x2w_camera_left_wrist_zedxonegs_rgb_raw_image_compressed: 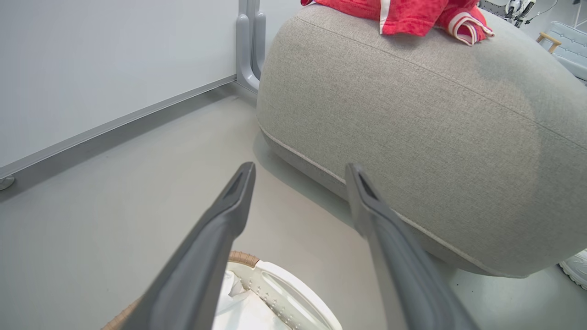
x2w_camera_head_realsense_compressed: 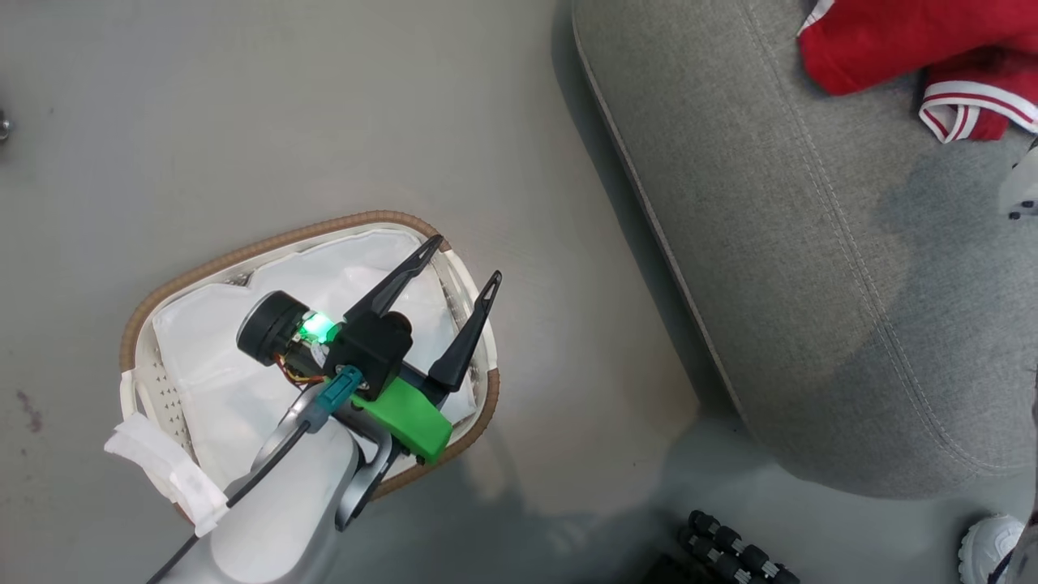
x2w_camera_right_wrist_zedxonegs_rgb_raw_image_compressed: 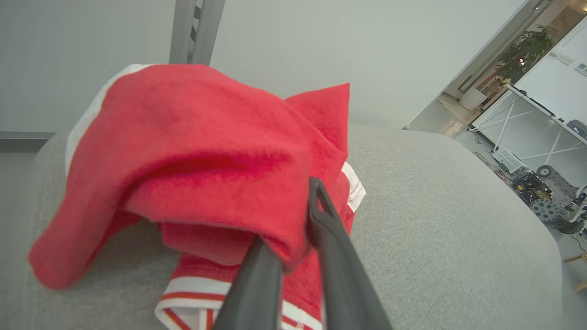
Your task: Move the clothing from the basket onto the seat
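The clothing [x2w_camera_head_realsense_compressed: 892, 40], red with white striped trim, lies bunched on the grey seat [x2w_camera_head_realsense_compressed: 811, 243] at the top right. In the right wrist view my right gripper [x2w_camera_right_wrist_zedxonegs_rgb_raw_image_compressed: 289, 215] pinches a fold of the clothing [x2w_camera_right_wrist_zedxonegs_rgb_raw_image_compressed: 206, 137] just above the seat [x2w_camera_right_wrist_zedxonegs_rgb_raw_image_compressed: 435, 206], the jaws barely parted. My left gripper [x2w_camera_head_realsense_compressed: 467, 258] hangs open and empty over the right rim of the basket [x2w_camera_head_realsense_compressed: 243, 247], which holds its white lining [x2w_camera_head_realsense_compressed: 243, 381]. The left wrist view shows its open fingers [x2w_camera_left_wrist_zedxonegs_rgb_raw_image_compressed: 300, 167] above the basket [x2w_camera_left_wrist_zedxonegs_rgb_raw_image_compressed: 284, 293], facing the seat [x2w_camera_left_wrist_zedxonegs_rgb_raw_image_compressed: 412, 114] and the clothing [x2w_camera_left_wrist_zedxonegs_rgb_raw_image_compressed: 403, 13].
The basket stands on grey floor left of the seat, with a strip of floor between them. A white shoe [x2w_camera_head_realsense_compressed: 989, 543] and a black ribbed part [x2w_camera_head_realsense_compressed: 730, 551] sit at the bottom right. A wall with a grey post [x2w_camera_left_wrist_zedxonegs_rgb_raw_image_compressed: 250, 46] stands behind the seat.
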